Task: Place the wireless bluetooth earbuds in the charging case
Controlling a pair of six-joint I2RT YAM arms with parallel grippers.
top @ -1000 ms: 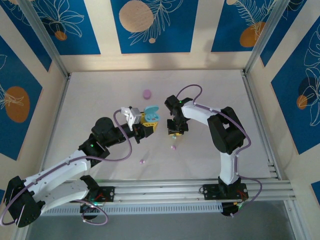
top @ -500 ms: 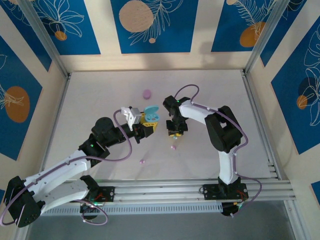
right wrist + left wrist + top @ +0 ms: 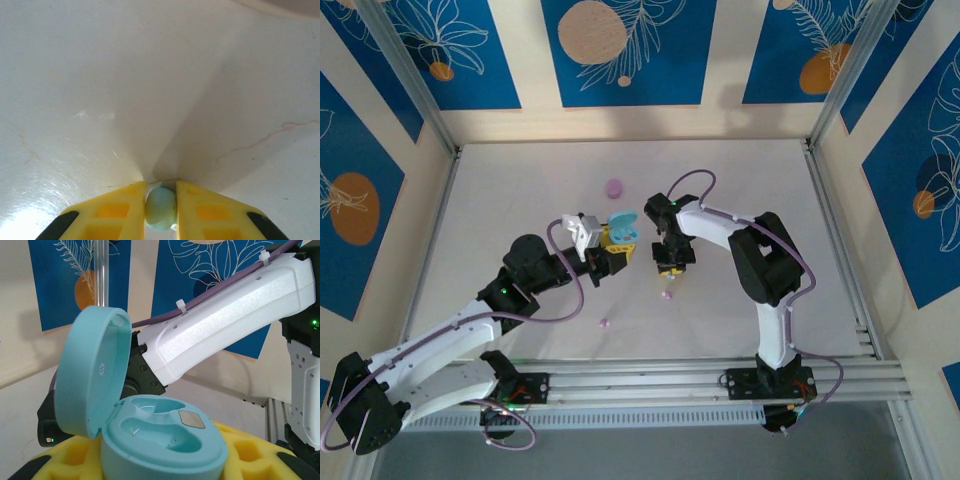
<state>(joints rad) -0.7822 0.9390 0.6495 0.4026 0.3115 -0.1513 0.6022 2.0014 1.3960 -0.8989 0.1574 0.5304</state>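
The light blue charging case point(image 3: 165, 442) sits with its lid point(image 3: 92, 377) swung open and both sockets bare. My left gripper point(image 3: 614, 243) is shut on it, yellow fingers point(image 3: 250, 452) on either side of its base. From above, the case point(image 3: 623, 227) is held near the table's middle. Just to its right, my right gripper point(image 3: 668, 264) points down at the table. A light blue earbud point(image 3: 161, 207) is pinched between the right gripper's point(image 3: 161, 199) yellow fingers point(image 3: 122, 212) at the table surface. Two purple earbuds point(image 3: 667, 294) point(image 3: 604, 322) lie loose on the table nearer the arm bases.
A shut purple oval case point(image 3: 614, 187) lies farther back on the white table point(image 3: 520, 200). The right arm's white link point(image 3: 225, 315) crosses close behind the open blue case. Patterned walls and an aluminium frame point(image 3: 840, 230) enclose the table.
The right gripper's fingers have drawn in onto the light blue earbud, and that arm has shifted slightly. The left arm and the open case have not moved.
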